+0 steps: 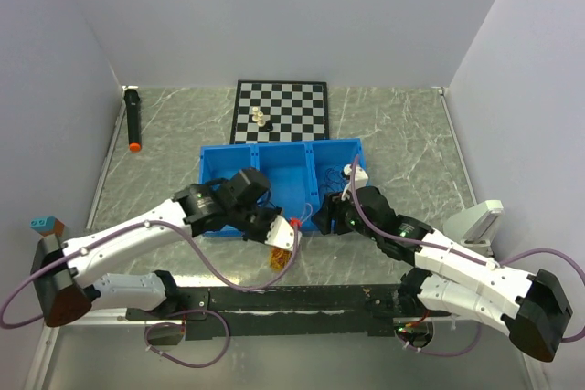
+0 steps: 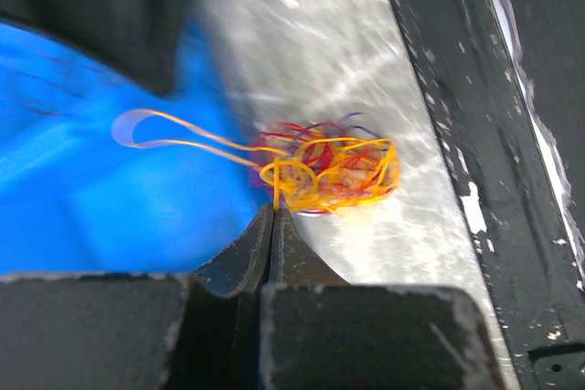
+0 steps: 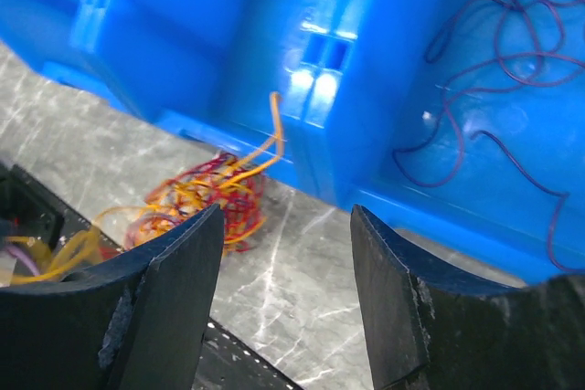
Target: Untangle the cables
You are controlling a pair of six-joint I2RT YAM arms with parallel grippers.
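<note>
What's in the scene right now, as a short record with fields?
tangle: orange, red and purple cables, hanging from the left gripper beside the bin
left gripper: shut on an orange strand of the tangle
right gripper: open, facing the bin's near wall
bin: blue, loose purple cable in one compartment
elsewhere: chessboard with pieces, marker

Blue three-compartment bin (image 1: 274, 146) mid-table. Left gripper (image 1: 289, 230) and right gripper (image 1: 322, 218) at its near wall. Yellow-red cable tangle (image 1: 279, 258) just below left gripper. Chessboard (image 1: 297, 98) with pieces at far edge, black marker (image 1: 133, 119) near left edge.
</note>
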